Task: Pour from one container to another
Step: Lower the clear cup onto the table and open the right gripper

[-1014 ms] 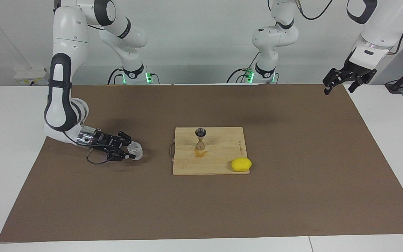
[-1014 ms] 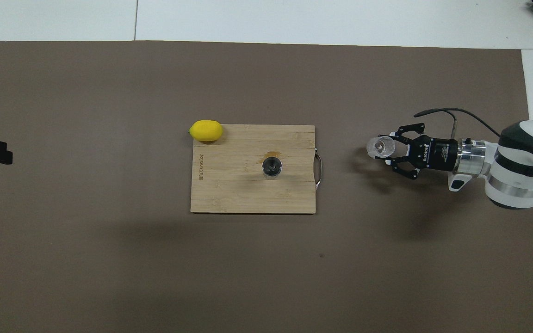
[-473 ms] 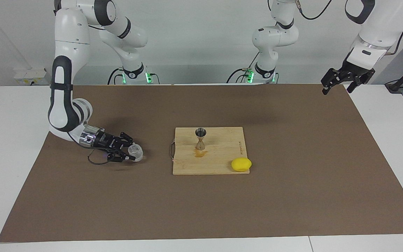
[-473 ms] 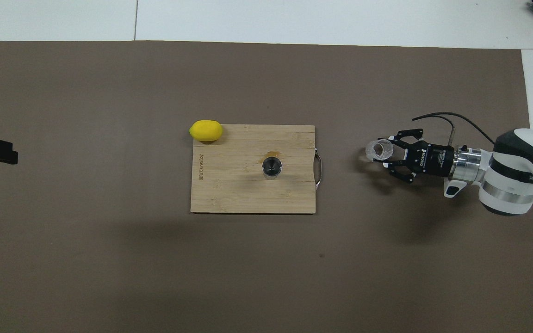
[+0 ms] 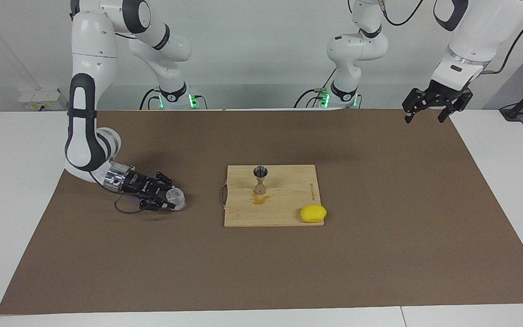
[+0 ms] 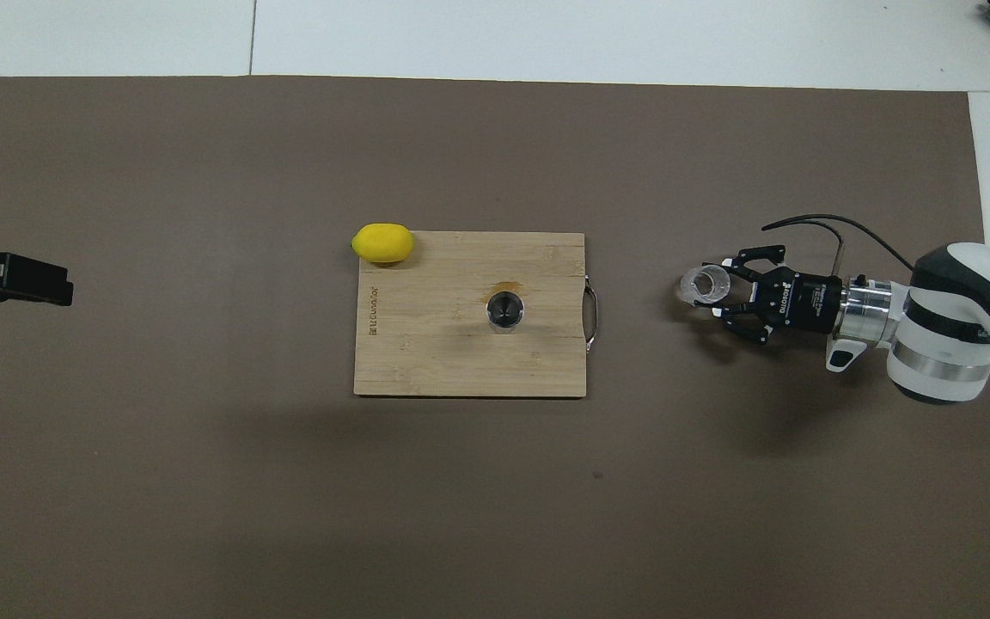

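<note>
Right gripper (image 5: 170,200) clamped on the glass (image 5: 175,198), low over the mat (image 5: 379,254) toward the right arm's end, glass tilted. Jigger (image 5: 260,180) upright on the board (image 5: 284,213), a small amber spill at its foot. Lemon (image 5: 313,213) at the board's corner. Left gripper (image 5: 426,110) waits high, jaws spread wide.

A brown mat (image 5: 379,254) covers most of the white desk (image 5: 12,150). At the middle of the mat lies a wooden cutting board (image 5: 284,200), flat, with a thin metal handle (image 5: 221,196) on the edge toward the right arm's end. There's a small amber spill (image 5: 258,200) on the wood. A yellow lemon (image 5: 313,213) sits at the board's corner farthest from the robots, toward the left arm's end, overlapping the edge.
</note>
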